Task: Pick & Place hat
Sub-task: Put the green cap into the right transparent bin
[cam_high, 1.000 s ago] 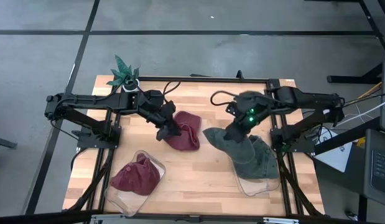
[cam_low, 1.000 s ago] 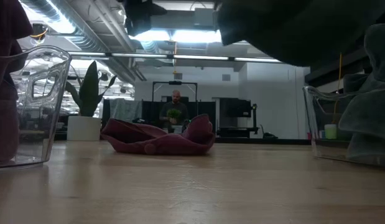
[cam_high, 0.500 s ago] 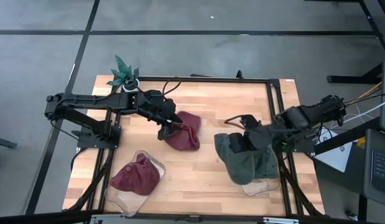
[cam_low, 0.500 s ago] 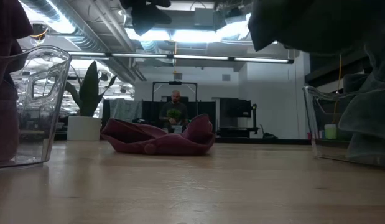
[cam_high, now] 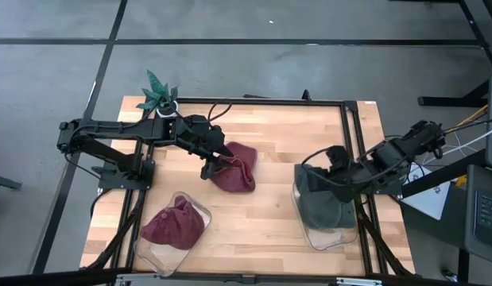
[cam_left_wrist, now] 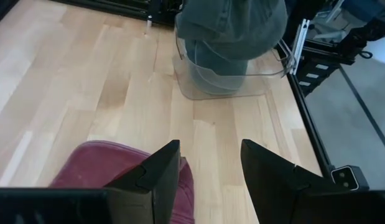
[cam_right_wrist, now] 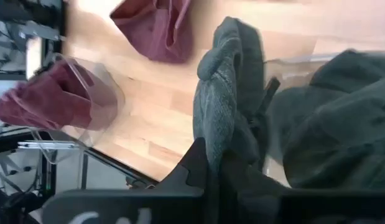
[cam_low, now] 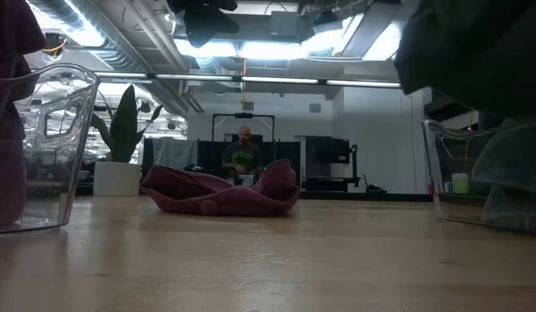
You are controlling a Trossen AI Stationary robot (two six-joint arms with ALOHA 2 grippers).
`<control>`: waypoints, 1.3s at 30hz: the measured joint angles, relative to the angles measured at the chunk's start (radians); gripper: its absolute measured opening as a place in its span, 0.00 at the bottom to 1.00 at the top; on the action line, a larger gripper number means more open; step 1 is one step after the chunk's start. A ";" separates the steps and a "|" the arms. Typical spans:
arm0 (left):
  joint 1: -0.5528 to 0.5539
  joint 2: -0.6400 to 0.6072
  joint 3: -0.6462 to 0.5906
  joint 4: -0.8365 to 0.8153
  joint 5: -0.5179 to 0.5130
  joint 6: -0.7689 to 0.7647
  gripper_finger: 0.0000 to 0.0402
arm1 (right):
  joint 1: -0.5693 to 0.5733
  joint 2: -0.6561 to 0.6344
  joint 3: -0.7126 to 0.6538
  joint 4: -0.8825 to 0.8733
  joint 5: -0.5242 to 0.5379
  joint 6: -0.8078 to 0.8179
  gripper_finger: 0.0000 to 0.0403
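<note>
Pincer on our right arm [cam_high: 335, 171] is clamped on a green hat [cam_right_wrist: 226, 106], which hangs over the right-hand clear bin [cam_high: 331, 234] at the counter's [cam_high: 269, 214] near right edge. Another green hat [cam_right_wrist: 329, 124] already lies in that bin. Our left pincer [cam_left_wrist: 208, 165] hangs over a red hat [cam_high: 234, 167] lying loose mid-counter, fingers spread apart and gripping nothing. One more red hat [cam_high: 174, 224] sits in the left bin [cam_high: 199, 214]. We judge the job well along: two hats are binned, and the green one needs only lowering and release. The loose red hat is yet to be picked up and carried to the left bin.
</note>
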State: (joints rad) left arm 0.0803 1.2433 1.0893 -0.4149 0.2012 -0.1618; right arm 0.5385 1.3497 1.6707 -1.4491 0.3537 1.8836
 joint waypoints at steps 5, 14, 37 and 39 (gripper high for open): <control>0.000 0.000 0.000 0.000 0.000 -0.007 0.41 | 0.000 -0.020 0.000 -0.049 0.072 0.015 0.01; 0.000 0.000 0.000 0.000 0.000 -0.008 0.41 | 0.000 0.013 -0.007 -0.119 0.136 0.028 0.01; 0.000 0.000 0.000 0.000 -0.045 -0.010 0.41 | 0.116 0.129 -0.018 -0.119 0.179 0.152 0.02; 0.000 0.000 0.000 0.001 -0.062 -0.010 0.41 | 0.133 0.124 -0.051 -0.123 0.177 0.190 0.02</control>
State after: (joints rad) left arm 0.0803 1.2430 1.0893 -0.4141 0.1394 -0.1719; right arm 0.6710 1.4741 1.6195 -1.5718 0.5311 2.0737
